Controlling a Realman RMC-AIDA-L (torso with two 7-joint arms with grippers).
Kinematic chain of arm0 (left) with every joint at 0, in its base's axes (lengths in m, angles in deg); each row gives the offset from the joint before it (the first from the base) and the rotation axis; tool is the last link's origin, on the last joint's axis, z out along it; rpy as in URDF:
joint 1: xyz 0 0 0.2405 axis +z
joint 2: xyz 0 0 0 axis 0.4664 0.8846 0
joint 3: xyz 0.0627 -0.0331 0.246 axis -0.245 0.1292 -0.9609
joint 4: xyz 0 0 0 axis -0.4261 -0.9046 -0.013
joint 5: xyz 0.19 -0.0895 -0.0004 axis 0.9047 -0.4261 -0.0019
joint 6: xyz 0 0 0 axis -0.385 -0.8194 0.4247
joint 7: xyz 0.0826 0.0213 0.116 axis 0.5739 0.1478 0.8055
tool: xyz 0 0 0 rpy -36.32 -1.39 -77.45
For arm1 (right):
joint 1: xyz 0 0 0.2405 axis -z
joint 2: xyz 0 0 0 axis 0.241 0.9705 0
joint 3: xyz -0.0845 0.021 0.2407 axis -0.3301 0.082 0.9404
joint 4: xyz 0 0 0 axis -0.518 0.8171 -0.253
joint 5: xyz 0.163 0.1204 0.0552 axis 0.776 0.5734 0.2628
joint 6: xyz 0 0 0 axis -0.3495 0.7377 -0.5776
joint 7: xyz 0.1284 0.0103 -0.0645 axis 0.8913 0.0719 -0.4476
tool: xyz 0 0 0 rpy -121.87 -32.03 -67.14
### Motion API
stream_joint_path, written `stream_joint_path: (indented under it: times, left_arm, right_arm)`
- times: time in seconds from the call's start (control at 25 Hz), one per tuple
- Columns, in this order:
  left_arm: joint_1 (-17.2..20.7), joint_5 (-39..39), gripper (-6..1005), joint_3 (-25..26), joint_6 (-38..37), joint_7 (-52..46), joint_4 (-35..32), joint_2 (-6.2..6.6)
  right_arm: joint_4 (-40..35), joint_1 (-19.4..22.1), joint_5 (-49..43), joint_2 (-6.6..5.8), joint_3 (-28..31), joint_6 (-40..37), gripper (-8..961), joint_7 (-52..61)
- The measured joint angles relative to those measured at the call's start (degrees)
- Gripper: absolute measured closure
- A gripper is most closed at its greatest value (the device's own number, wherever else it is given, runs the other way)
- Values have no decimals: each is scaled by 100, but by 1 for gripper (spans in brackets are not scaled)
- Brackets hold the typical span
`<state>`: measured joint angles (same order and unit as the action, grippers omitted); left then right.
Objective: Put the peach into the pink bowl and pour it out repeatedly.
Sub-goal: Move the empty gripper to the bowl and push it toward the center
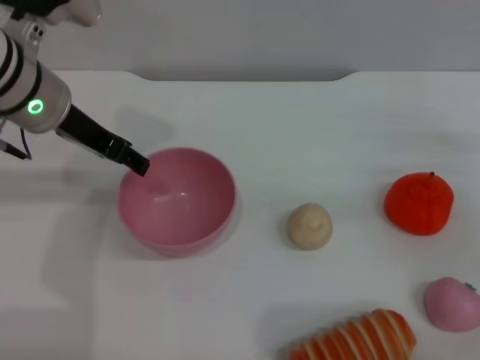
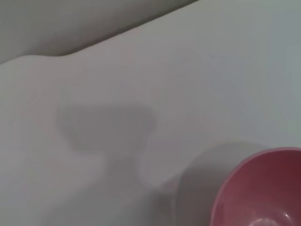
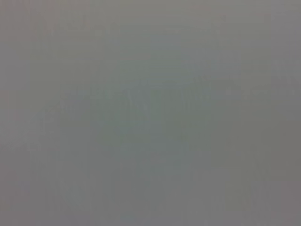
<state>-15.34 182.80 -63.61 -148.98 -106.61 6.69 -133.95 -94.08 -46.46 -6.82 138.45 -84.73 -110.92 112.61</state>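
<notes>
The pink bowl (image 1: 177,199) stands upright and empty at the left-centre of the white table; part of it also shows in the left wrist view (image 2: 263,193). My left gripper (image 1: 139,163) reaches in from the upper left, its dark tip open above the bowl's far-left rim. The peach (image 1: 452,304), soft pink with a tiny stem, lies on the table at the lower right edge, far from the bowl. My right gripper is out of view; the right wrist view shows only plain grey.
A beige round lump (image 1: 310,225) lies right of the bowl. An orange-red tangerine-like fruit (image 1: 419,203) sits at the right. An orange-and-white striped object (image 1: 358,339) lies at the front edge. The table's far edge (image 1: 240,75) runs along the top.
</notes>
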Motion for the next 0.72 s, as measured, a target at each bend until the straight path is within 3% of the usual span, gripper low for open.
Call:
stream_joint_path:
  times: [0.72]
  left_arm:
    - [309, -371, 271, -50, 524, 61, 551, 1]
  right_arm:
    - [29, -13, 0, 8, -145, 0, 443, 3]
